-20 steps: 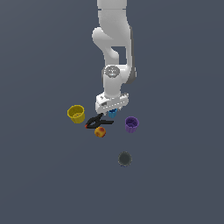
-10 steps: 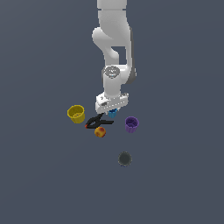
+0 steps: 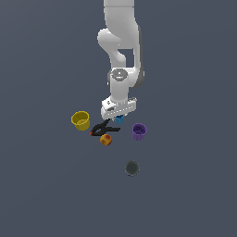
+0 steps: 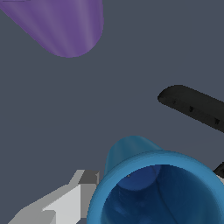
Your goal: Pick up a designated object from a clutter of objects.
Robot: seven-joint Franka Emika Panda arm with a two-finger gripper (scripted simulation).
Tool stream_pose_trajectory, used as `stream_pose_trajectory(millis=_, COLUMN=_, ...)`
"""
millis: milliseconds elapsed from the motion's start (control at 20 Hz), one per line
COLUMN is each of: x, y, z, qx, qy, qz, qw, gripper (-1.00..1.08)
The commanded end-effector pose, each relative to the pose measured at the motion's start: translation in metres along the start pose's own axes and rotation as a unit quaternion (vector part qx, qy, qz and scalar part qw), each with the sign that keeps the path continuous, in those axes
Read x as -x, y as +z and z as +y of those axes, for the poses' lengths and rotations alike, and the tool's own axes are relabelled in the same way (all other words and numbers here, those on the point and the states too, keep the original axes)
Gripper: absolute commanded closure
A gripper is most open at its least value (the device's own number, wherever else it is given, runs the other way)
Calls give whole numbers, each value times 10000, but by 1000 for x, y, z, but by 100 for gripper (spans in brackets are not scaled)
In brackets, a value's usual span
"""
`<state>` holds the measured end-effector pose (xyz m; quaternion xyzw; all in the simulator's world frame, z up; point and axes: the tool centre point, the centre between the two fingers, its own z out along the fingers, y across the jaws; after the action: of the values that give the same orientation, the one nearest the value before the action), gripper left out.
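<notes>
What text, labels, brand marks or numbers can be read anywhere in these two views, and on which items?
None. No readable text shows in either view.
The blue cup, purple cup, yellow cup, black clamp, orange-red ball and dark grey round object carry no markings.
The arm shows no legible brand.

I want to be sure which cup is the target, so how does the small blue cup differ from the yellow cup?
The blue cup is blue and smaller; the yellow cup is yellow and wider. The blue cup sits directly under the gripper, mostly hidden by it; the yellow cup stands clear, further to the exterior view's left. Both are open-topped cups.
</notes>
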<state>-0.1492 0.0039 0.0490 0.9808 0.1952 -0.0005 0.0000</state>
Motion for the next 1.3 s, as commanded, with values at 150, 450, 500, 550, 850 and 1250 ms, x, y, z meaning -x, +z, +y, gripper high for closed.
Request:
stream_pose_trajectory(millis=150, x=-7, y=-20, z=-4, qx=3, qy=-1, qz=6, qw=10000, gripper=108)
stream_pose_trajectory(millis=450, x=-19, y=-54, z=-11, qx=4, qy=-3, qz=5, qw=10000, gripper=108)
stream_pose_trajectory(millis=500, x=-22, y=-62, z=-12, qx=4, qy=-3, qz=5, qw=10000, gripper=108)
stream_pose_trajectory(millis=550, x=-24, y=-69, z=-13, qx=4, qy=-3, qz=5, qw=10000, gripper=108)
stream_pose_trajectory(millis=850, x=-40, y=-116, z=-23, qx=3, qy=-5, qz=5, qw=10000, gripper=108)
stream_pose_trajectory(millis=1250, x=-64, y=-182, z=-35, qx=2, qy=-8, qz=5, qw=10000, gripper=108)
